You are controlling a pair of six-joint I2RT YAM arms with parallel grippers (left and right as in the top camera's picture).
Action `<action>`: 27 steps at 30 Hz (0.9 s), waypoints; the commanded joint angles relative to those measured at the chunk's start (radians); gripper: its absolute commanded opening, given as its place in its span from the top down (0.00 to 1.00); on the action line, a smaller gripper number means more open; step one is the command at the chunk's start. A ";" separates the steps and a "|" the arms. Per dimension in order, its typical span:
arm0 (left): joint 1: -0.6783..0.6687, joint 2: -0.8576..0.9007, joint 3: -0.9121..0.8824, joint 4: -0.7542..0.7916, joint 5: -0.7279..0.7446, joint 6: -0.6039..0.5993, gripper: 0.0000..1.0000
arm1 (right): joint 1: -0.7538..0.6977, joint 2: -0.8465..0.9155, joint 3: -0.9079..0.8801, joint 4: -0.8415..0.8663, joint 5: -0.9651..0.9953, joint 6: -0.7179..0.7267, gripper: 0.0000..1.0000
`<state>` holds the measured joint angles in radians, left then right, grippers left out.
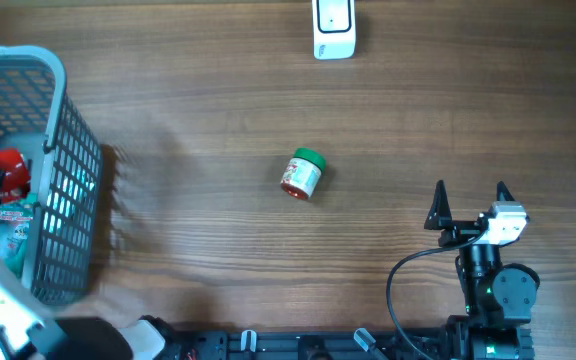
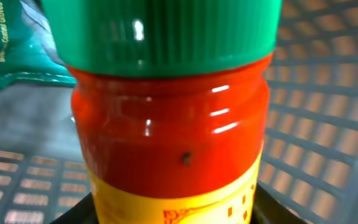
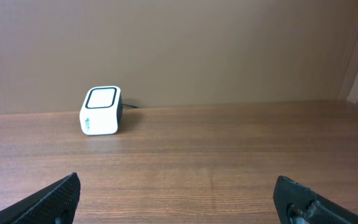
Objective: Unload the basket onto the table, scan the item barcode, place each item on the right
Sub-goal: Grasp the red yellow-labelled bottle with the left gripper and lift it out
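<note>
Inside the grey basket (image 1: 68, 170), my left gripper (image 2: 173, 214) is shut on a red jar (image 2: 173, 130) with a green lid and a yellow label. Its black fingers press the jar's two sides at the bottom of the left wrist view. From overhead the jar (image 1: 6, 170) is a red patch at the basket's left side. A second small jar (image 1: 302, 175) with a green lid lies on its side mid-table. The white barcode scanner (image 1: 334, 28) stands at the far edge, also in the right wrist view (image 3: 100, 110). My right gripper (image 1: 470, 195) is open and holds nothing.
A green packet (image 2: 11, 43) lies in the basket behind the held jar, and the basket's mesh walls (image 2: 328, 124) close in around it. My right gripper (image 3: 179, 199) is raised near the table's front right, facing the scanner across bare wood.
</note>
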<state>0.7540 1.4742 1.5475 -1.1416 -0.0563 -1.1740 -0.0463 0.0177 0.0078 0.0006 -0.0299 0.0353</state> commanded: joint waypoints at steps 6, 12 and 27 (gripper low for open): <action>-0.003 0.044 0.003 0.043 -0.040 0.015 0.55 | 0.006 0.000 -0.003 0.002 -0.017 -0.009 0.00; -0.004 0.145 -0.093 0.037 -0.043 0.014 0.53 | 0.006 0.000 -0.003 0.002 -0.017 -0.009 0.00; -0.004 0.392 -0.209 0.275 -0.032 0.014 0.22 | 0.006 0.000 -0.003 0.002 -0.017 -0.009 0.00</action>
<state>0.7540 1.8336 1.3392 -0.8963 -0.0891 -1.1606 -0.0463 0.0177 0.0078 0.0006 -0.0299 0.0353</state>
